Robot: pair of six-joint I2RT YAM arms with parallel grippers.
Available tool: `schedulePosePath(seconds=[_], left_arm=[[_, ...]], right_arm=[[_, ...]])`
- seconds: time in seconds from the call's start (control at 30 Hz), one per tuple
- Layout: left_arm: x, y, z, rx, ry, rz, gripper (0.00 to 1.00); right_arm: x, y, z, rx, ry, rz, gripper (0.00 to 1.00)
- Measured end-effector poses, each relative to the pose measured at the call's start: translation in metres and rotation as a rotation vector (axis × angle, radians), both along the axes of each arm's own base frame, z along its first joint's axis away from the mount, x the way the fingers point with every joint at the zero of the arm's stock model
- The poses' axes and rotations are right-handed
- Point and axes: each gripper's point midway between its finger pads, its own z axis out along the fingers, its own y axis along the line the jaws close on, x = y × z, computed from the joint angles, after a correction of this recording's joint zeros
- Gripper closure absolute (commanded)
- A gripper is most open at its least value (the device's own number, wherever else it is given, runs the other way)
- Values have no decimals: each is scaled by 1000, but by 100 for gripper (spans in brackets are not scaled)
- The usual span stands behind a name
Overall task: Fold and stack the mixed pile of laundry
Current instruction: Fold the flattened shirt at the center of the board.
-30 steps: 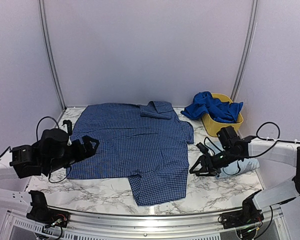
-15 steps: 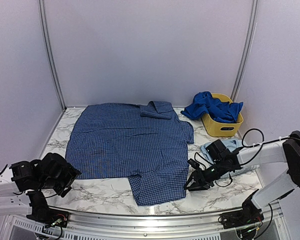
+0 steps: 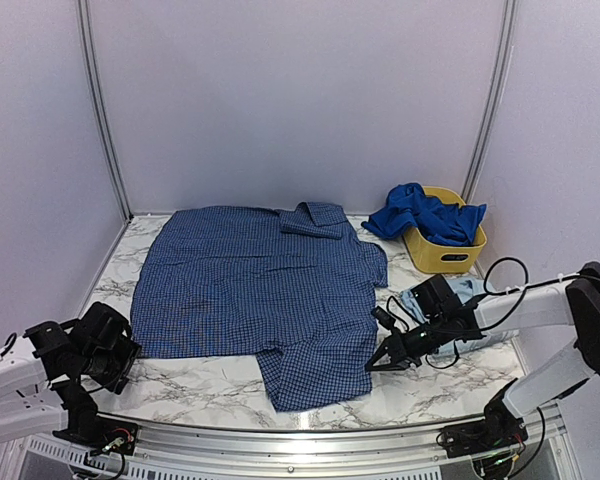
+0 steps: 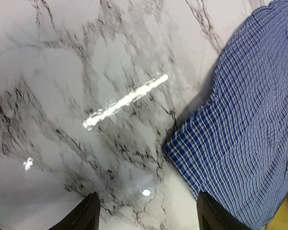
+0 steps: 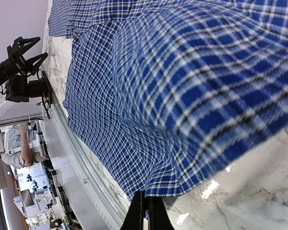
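Shirt: a navy-and-white check shirt (image 3: 265, 300) is spread flat across the middle of the desk (image 3: 210, 382), collar at the right side and one flap reaching toward the near edge.
Left claw (image 3: 120, 348): it is held low at the near left of the desk, just off the shirt's near left corner. In the wrist view the fingers (image 4: 86, 218) are seen standing wide apart, with bare marble between them and nothing held.
Right claw (image 3: 372, 366): it is lowered to the right edge of the shirt's near flap. The fingers (image 5: 144, 211) are pressed together, their tips against the hem. Whether cloth is pinched between them cannot be told.
Basket: a yellow basket (image 3: 450, 258) is set at the far right of the desk.
Blue piece: a royal-blue piece (image 3: 420, 212) is draped over the basket's left rim and partly inside it.
T-shirt: a pale blue T-shirt (image 3: 468, 290) is lying near the basket, just beside the shirt and partly hidden by the right arm.
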Motion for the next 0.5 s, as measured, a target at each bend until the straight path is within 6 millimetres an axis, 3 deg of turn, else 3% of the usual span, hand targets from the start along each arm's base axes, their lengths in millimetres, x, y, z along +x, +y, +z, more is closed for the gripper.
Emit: schedulePosePath(seconds=[0.1, 0.27, 0.5], left_arm=[[7, 6, -8, 28, 39, 11, 30], [34, 4, -9, 21, 12, -5, 43], [63, -6, -12, 9, -5, -68, 76]], right_arm=[[1, 1, 1, 4, -8, 0, 100], [1, 1, 2, 5, -10, 0, 100], [5, 2, 15, 27, -66, 7, 100]])
